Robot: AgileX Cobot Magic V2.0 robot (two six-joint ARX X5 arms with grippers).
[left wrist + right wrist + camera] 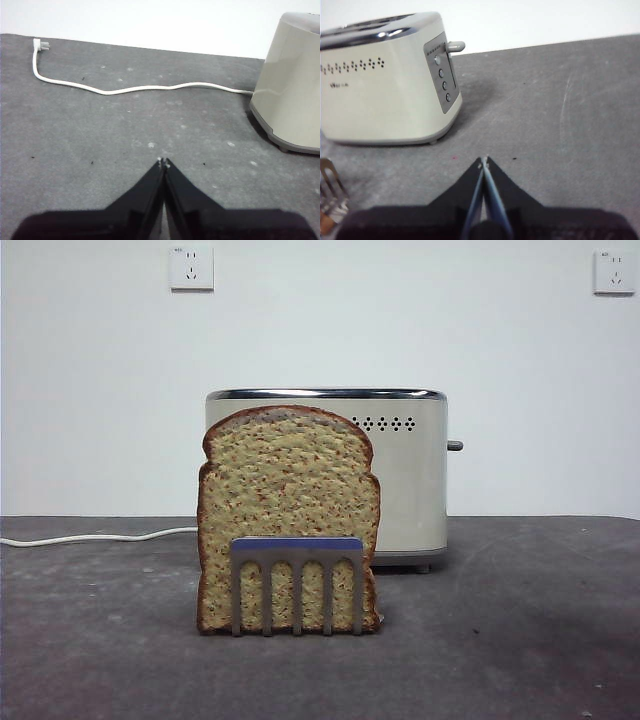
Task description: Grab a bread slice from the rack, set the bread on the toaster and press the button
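The slice of bread (pixel 288 500) stands upright in the rack (pixel 297 582), a small metal rack with a blue-purple top bar, near the front of the table. Behind it stands the cream toaster (pixel 410 480), also seen in the left wrist view (pixel 290 85) and the right wrist view (pixel 380 85). Its button, a small grey lever knob (pixel 455 445) (pixel 455 46), sticks out of the toaster's right end. My left gripper (pixel 163 162) is shut and empty above the table left of the toaster. My right gripper (pixel 483 161) is shut and empty, right of the toaster. A corner of the rack (pixel 331 192) shows there.
A white power cord (pixel 130 89) runs from the toaster across the grey table to its plug (pixel 41 46) at the left. The toaster's end panel carries several round buttons (pixel 442 80). Two wall sockets (pixel 191 267) sit high on the white wall.
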